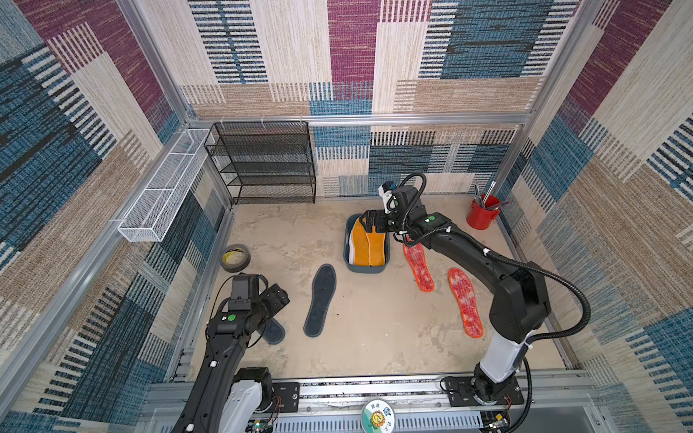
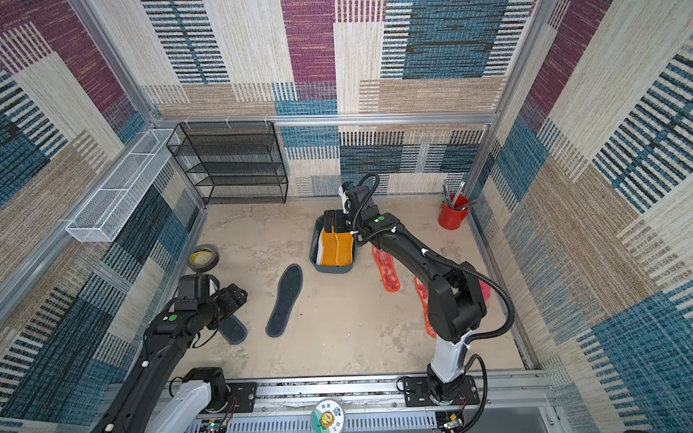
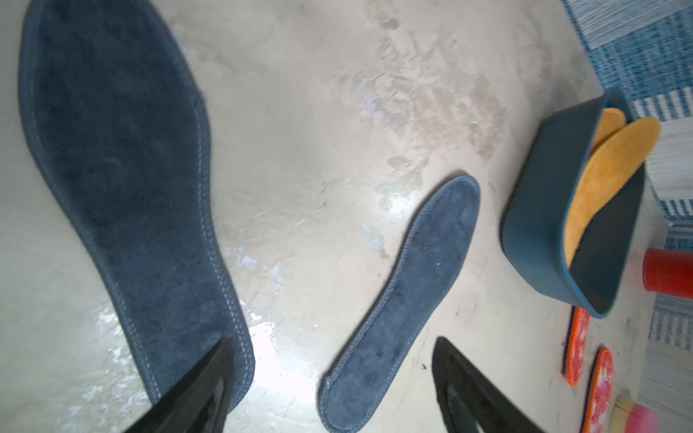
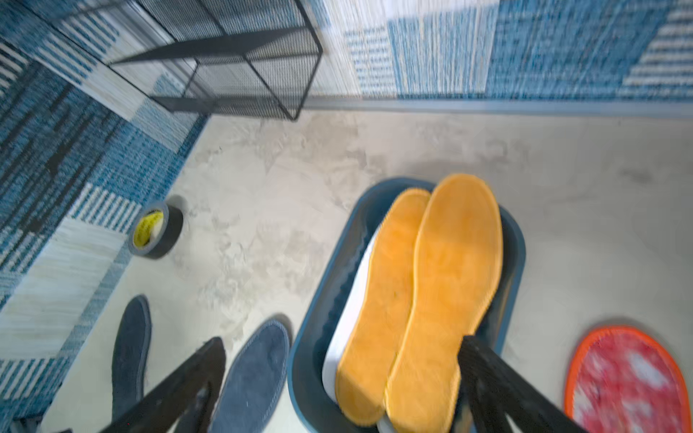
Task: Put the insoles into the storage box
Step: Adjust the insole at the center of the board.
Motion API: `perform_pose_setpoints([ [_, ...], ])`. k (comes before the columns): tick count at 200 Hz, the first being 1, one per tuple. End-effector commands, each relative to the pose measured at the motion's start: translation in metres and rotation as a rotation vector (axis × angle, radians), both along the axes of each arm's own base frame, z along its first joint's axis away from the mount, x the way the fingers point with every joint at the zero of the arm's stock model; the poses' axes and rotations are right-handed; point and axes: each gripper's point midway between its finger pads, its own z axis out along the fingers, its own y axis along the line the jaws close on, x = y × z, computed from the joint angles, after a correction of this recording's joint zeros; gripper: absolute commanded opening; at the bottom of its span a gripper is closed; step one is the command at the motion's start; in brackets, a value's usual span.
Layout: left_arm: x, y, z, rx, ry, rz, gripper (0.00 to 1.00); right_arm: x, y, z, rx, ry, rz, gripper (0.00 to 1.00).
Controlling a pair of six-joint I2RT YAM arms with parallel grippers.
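The teal storage box (image 1: 365,269) (image 2: 332,268) holds two orange-yellow insoles (image 1: 369,245) (image 4: 450,281) lying on white ones (image 4: 348,311). My right gripper (image 1: 371,221) (image 4: 341,341) hovers open over the box's far end, holding nothing. One dark grey insole (image 1: 320,300) (image 3: 405,292) lies flat left of the box. Another dark grey insole (image 1: 273,331) (image 3: 120,168) is partly hidden under my left gripper (image 1: 279,296) (image 3: 333,341), which is open just above it. Two red-white insoles (image 1: 419,268) (image 1: 466,301) lie right of the box, partly under the right arm.
A black mesh rack (image 1: 262,161) stands at the back left, and a white wire basket (image 1: 161,187) hangs on the left wall. A tape roll (image 1: 235,257) lies near the left wall. A red tool cup (image 1: 483,215) sits back right, and a pink round object (image 2: 485,290) lies behind the right arm.
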Motion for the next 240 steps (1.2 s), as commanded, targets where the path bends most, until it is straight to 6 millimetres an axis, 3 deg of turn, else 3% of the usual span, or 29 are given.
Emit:
perform_pose_setpoints([
  [1, 0.013, -0.018, 0.0, -0.14, -0.03, -0.014, 0.81, -0.011, -0.001, 0.008, 0.058, -0.041, 0.019, 0.98],
  [42, 0.039, -0.033, -0.004, -0.164, 0.013, -0.104, 0.75, -0.05, -0.017, -0.015, 0.084, 0.007, 0.034, 0.98],
  [91, 0.049, -0.051, -0.033, -0.078, 0.099, -0.182, 0.7, -0.077, -0.03, -0.041, 0.094, 0.06, 0.026, 0.98],
  [110, 0.034, -0.028, -0.035, 0.016, 0.13, -0.085, 0.7, -0.081, -0.031, -0.044, 0.096, 0.07, 0.028, 0.98],
  [133, 0.005, 0.017, -0.015, 0.178, 0.1, 0.117, 0.75, -0.083, -0.032, -0.046, 0.089, 0.07, 0.032, 0.98],
  [156, -0.016, 0.045, -0.002, 0.266, 0.062, 0.252, 0.97, -0.083, -0.03, -0.047, 0.089, 0.066, 0.047, 0.98],
  [167, -0.024, 0.054, -0.003, 0.3, 0.087, 0.29, 1.0, -0.083, -0.028, -0.048, 0.091, 0.067, 0.055, 0.98],
  [196, -0.021, 0.062, -0.019, 0.326, 0.143, 0.329, 1.0, -0.084, -0.025, -0.046, 0.105, 0.06, 0.079, 0.98],
  [240, 0.003, 0.063, -0.041, 0.297, 0.167, 0.327, 1.0, -0.086, -0.027, -0.041, 0.104, 0.045, 0.084, 0.98],
])
